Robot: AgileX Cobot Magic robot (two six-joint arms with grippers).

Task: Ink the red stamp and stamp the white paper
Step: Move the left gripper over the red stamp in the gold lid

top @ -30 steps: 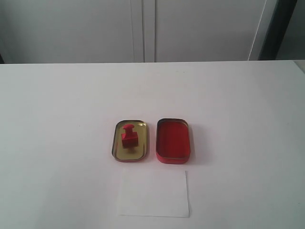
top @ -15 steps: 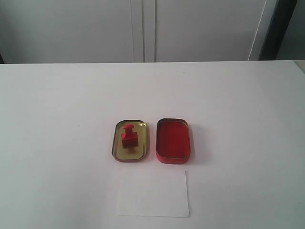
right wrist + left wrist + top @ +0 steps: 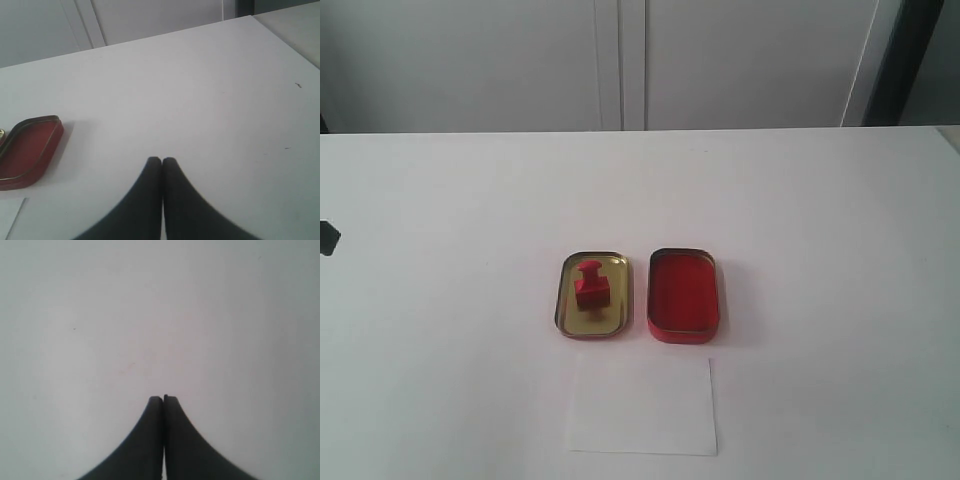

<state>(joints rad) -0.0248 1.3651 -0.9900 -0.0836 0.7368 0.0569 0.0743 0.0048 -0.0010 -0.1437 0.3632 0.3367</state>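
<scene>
The stamp stands in the gold lid beside the red tin; the paper lies near. The left gripper and right gripper are both closed, empty.

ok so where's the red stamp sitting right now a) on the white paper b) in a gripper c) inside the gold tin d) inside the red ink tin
c, the red stamp stands upright inside the gold tin, to the left of the red ink tin in the exterior view and clear of the white paper.
</scene>
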